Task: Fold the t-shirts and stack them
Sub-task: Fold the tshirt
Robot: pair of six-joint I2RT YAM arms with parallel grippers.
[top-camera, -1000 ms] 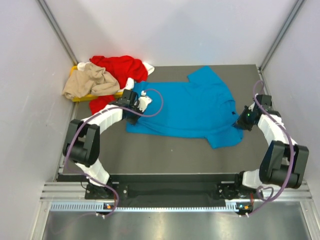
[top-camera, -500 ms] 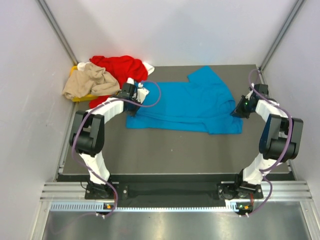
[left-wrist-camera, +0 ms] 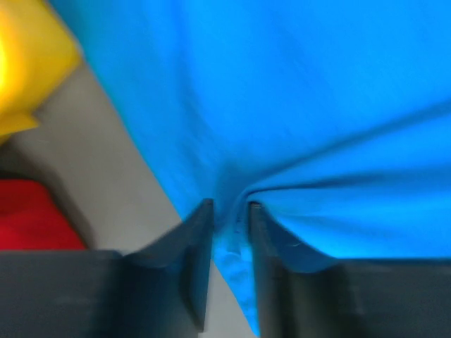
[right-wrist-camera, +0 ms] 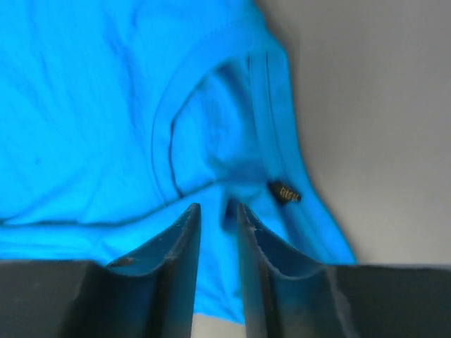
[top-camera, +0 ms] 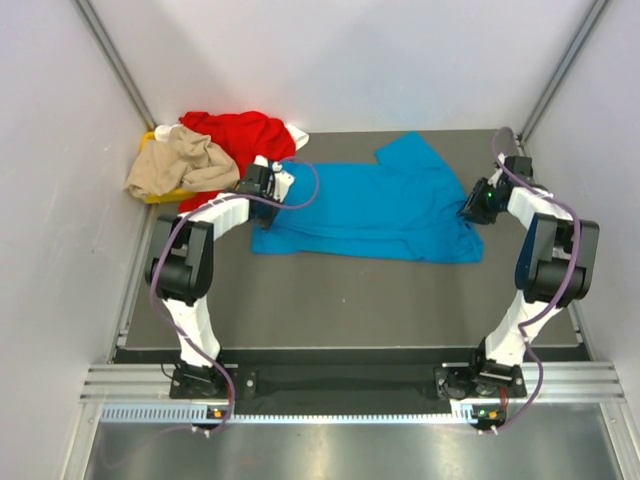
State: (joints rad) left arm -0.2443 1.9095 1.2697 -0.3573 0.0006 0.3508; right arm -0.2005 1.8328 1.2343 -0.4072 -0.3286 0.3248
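Both of my arms have reached farther across the dark grey table [top-camera: 350, 300] than a second ago. The bright blue short-sleeved cloth t-shirt [top-camera: 370, 210] has gone with them: its near edge now lies farther from me, and the near right sleeve no longer sticks out toward me.

The blue shirt lies spread across the middle of the table, collar to the right and hem to the left. My left hand [top-camera: 280, 185] is at its left edge. From the wrist, that hand [left-wrist-camera: 229, 208] has its fingers only narrowly apart, and a pucker of the blue cloth [left-wrist-camera: 317, 105] runs into the gap. I cannot tell whether it is gripped.

My right hand [top-camera: 468, 210] is at the shirt's right edge, by the collar. Its fingers [right-wrist-camera: 217, 208] stand a narrow gap apart over the blue cloth [right-wrist-camera: 84, 105], which is creased and puckered at their tips.

At the far left corner, a crumpled red t-shirt [top-camera: 240, 135] and a beige t-shirt [top-camera: 180, 165] are heaped on a flat yellow tray [top-camera: 160, 195], with some white cloth [top-camera: 297, 135] beside the red.
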